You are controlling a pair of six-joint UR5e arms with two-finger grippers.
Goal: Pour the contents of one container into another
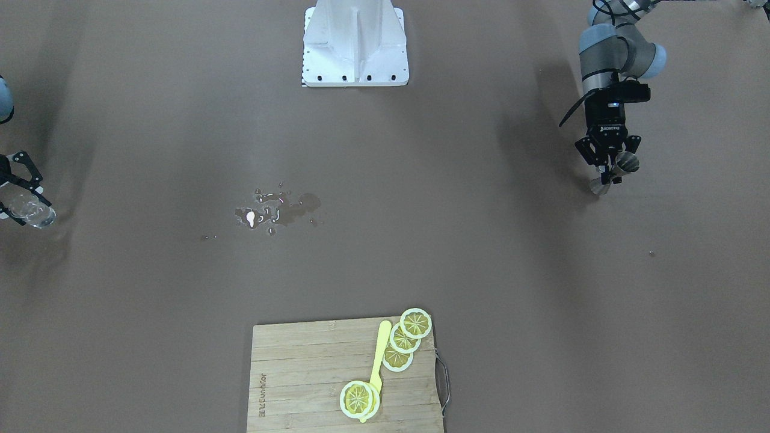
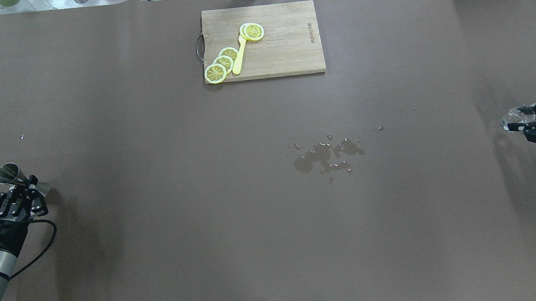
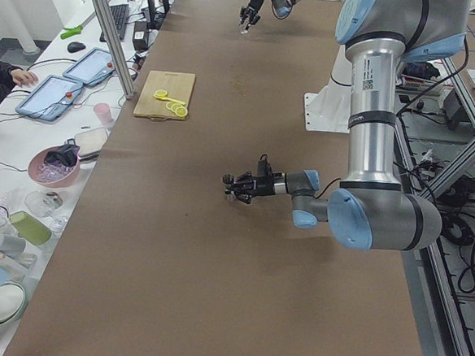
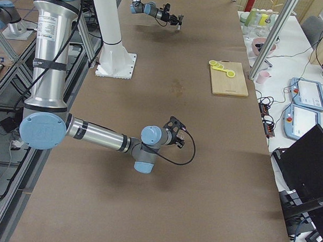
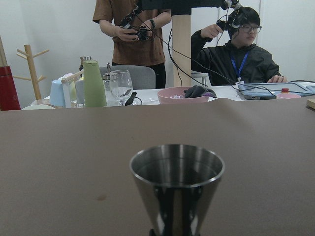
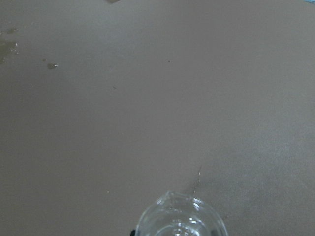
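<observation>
spill (image 2: 327,157) mid-table; cutting board (image 2: 283,47) beyond

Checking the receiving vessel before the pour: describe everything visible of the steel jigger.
The steel jigger is grey, shiny metal: two cones joined at a narrow waist. The left gripper clamps it at that waist, out on the robot's left side. It stands upright, open mouth upward; whether it holds liquid cannot be seen.

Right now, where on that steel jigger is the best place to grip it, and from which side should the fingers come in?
The narrow waist, from the side, fingers level, as the left gripper holds the jigger now. It stands upright; cones flaring above and below likely stop slipping, and the mouth is left clear for the glass cup.
</observation>
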